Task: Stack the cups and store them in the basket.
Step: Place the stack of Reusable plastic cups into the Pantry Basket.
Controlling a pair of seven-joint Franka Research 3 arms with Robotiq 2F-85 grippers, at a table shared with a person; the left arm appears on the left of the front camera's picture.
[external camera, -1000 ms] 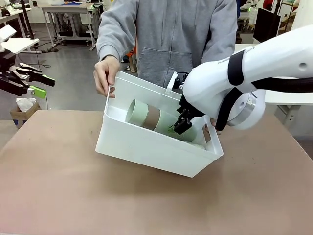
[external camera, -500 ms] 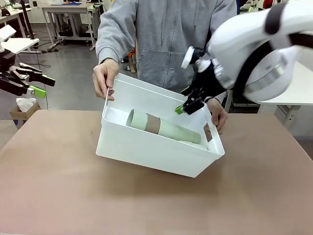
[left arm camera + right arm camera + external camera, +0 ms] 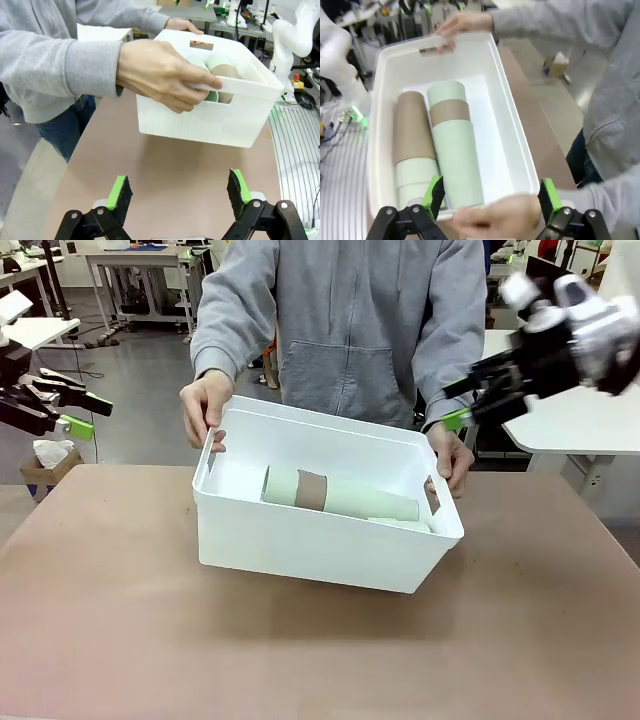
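Note:
The white basket (image 3: pixel 310 545) is above the table, and a person's hands (image 3: pixel 204 408) hold it at both short ends. The cups (image 3: pixel 338 496) lie on their sides inside it, nested in two rows of mint green and tan-brown (image 3: pixel 451 145). My right gripper (image 3: pixel 465 402) hangs open and empty above and to the right of the basket, near the person's other hand (image 3: pixel 452 455). From the right wrist view, its fingers (image 3: pixel 490 197) point at a slant toward the basket (image 3: pixel 379 100). My left gripper (image 3: pixel 85 412) is open at the far left, off the table. Its own camera (image 3: pixel 177 192) faces the basket (image 3: pixel 210 117).
The brown tabletop (image 3: pixel 130 640) stretches wide in front of and beside the basket. A person in a grey hoodie (image 3: pixel 340 320) stands at the far edge. A cardboard box (image 3: pixel 45 465) sits on the floor at the left.
My right arm has lifted out of the basket and swung up to the right. The person has lowered the tilted basket to nearly level. The left arm has stayed still.

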